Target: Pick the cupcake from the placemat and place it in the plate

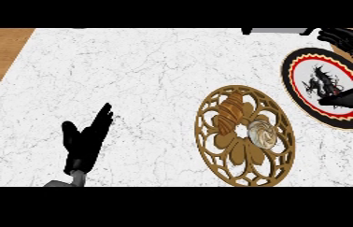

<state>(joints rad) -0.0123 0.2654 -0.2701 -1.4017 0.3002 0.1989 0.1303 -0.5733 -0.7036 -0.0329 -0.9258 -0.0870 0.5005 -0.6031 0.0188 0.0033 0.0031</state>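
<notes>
Cupcake: pale, swirled top, sitting on the right half of the placemat, just right of the mat's centre. Nothing touches it from where I watch.

Placemat: round, gold-brown, openwork pattern with petal-shaped cut-outs, lying flat on the tabletop right of centre. It carries two items.

Croissant: brown, on the upper left part of the same placemat, close beside the cupcake but apart from it.

Plate: round, white middle with a black dragon figure, ringed in red, black and gold. It lies at the right edge of my view, up and right of the placemat, near it without touching, and is partly cut off by the frame.

Tabletop: white marble with grey veining; a strip of wood shows at the far left edge.

Left robot hand: lower left of my view, fingers straight and spread, pointing up, thumb out to the side. It holds nothing and rests well apart from the placemat.

Right robot hand: only a dark part of it shows at the right edge, over the lower right portion of the plate (most of it is out of frame). I cannot tell whether its fingers are open or curled.

Dark shapes at the upper right corner: too cropped for me to identify.
</notes>
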